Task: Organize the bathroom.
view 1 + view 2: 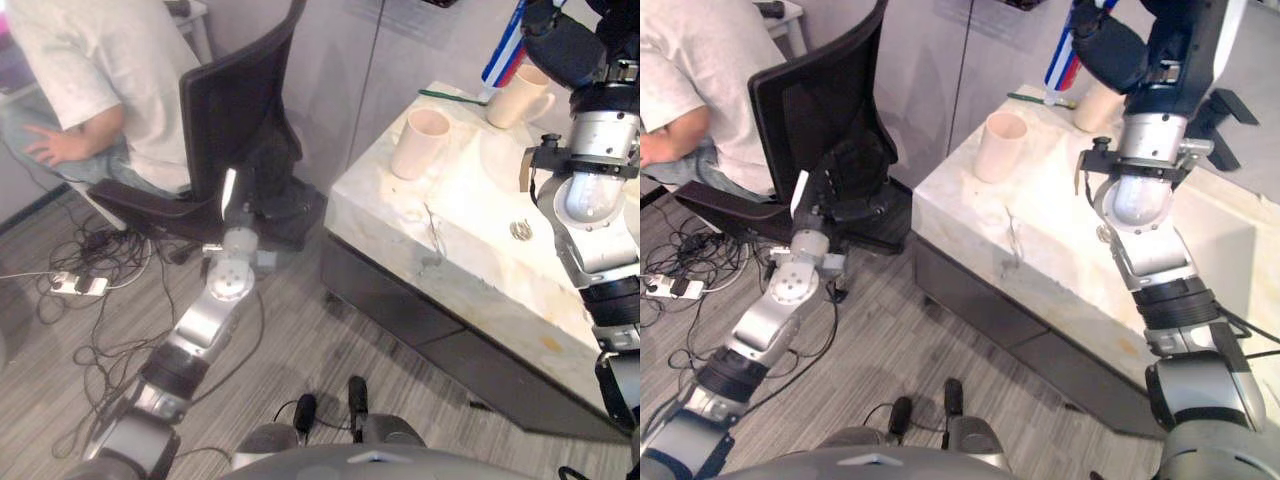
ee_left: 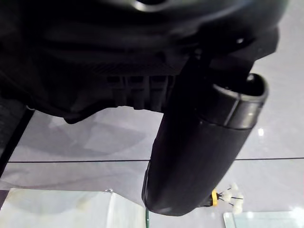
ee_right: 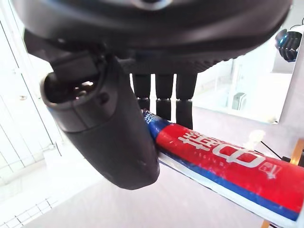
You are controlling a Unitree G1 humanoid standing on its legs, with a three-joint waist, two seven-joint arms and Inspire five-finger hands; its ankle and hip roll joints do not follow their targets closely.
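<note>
A pale marble-patterned desk carries two cream cups, one near its front-left corner and one with a handle at the far edge. Above that far edge the right hand has its fingers clasped round a red, white and blue toothpaste tube. The left hand hangs off the desk beside a black mesh office chair with a seated person; its fingers are spread wide.

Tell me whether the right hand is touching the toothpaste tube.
Touching. The right wrist view shows the right hand with its thumb and fingers clamped on the toothpaste tube, which is held between them.
</note>
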